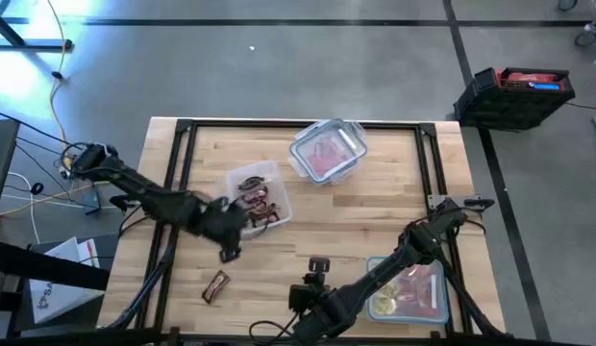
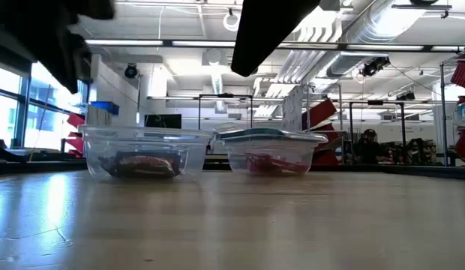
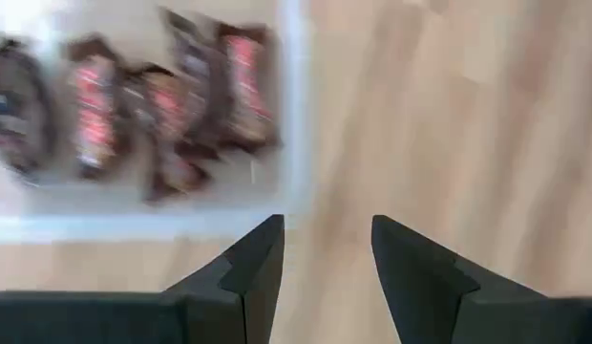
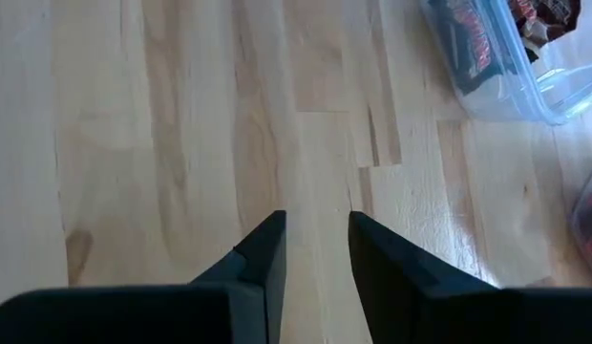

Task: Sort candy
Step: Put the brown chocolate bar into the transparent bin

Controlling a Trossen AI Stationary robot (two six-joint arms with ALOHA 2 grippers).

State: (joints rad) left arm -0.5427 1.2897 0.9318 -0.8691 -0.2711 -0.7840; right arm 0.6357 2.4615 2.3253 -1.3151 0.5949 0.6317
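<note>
Dark left gripper parted, empty, beside container

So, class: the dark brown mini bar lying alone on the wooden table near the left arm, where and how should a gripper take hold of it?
Judging from above, grip the dark brown mini bar across its narrow width at mid-length, coming straight down. It lies flat and tilted on the wooden table, with bare wood on both long sides for the fingers. The left gripper is nearest, fingers open.
</note>
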